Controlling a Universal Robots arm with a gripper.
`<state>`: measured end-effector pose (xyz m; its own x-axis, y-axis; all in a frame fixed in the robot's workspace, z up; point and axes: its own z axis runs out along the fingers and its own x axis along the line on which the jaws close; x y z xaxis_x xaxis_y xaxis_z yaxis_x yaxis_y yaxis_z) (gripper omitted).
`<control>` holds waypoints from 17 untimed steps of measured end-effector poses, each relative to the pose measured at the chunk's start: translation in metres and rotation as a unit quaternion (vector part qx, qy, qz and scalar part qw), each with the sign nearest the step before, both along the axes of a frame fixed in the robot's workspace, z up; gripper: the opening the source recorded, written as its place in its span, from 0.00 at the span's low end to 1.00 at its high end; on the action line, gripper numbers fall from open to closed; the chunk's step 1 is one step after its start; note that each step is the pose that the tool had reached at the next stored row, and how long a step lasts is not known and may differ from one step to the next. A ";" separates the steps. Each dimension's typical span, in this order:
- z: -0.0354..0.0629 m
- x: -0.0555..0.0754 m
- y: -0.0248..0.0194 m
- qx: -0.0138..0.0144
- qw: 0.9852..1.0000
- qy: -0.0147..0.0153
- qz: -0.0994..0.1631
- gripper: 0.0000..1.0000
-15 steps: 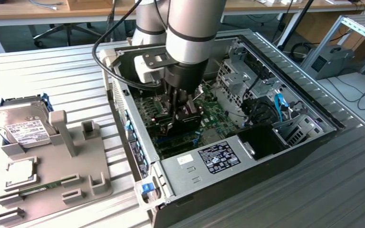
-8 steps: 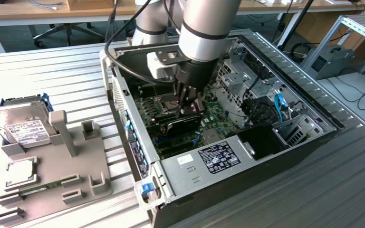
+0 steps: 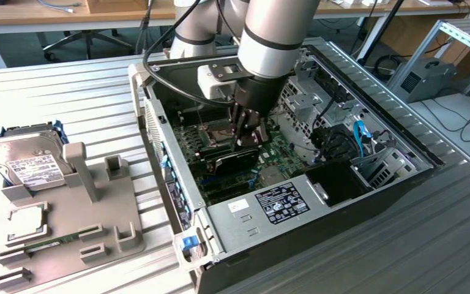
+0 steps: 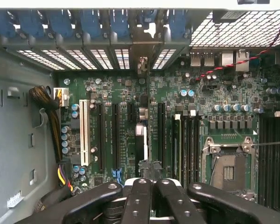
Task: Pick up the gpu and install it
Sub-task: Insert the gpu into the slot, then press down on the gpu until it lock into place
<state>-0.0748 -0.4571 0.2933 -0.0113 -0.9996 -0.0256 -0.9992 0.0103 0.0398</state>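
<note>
GPU [image 3: 237, 160] stands on edge inside the open computer case [image 3: 398, 144], over the green motherboard [image 3: 280, 153], its black body just below the pincer [image 3: 249, 139]. In the wrist view the card is seen edge-on as a thin black strip [image 4: 144, 140] running between the expansion slots [image 4: 115, 135] toward the rear bracket openings, with its near end below the pincer [image 4: 150, 186] fingers. Pincer closed above the top edge of the GPU; black fingers [image 4: 139, 200] pressed together on nothing. Whether the card edge is seated in a slot cannot be told.

Empty CPU socket [image 4: 228, 163] lies beside the card, toward the exterior view's left of the pincer. Power supply [image 3: 280, 205] with a black label sits at the case's near end.

Outside the case, on the tabletop [image 3: 71, 92], toward the exterior view's left: grey parts holder [image 3: 84, 214], a hard drive [image 3: 27, 162] with white label, a CPU chip [image 3: 27, 223] and a green RAM stick [image 3: 51, 242]
</note>
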 end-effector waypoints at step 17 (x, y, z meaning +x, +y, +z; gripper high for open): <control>-0.0154 -0.035 0.0003 0.000 1.000 0.000 0.000 0.11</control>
<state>-0.1094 -0.4567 0.2779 -0.0112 -0.9996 -0.0256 -0.9992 0.0102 0.0398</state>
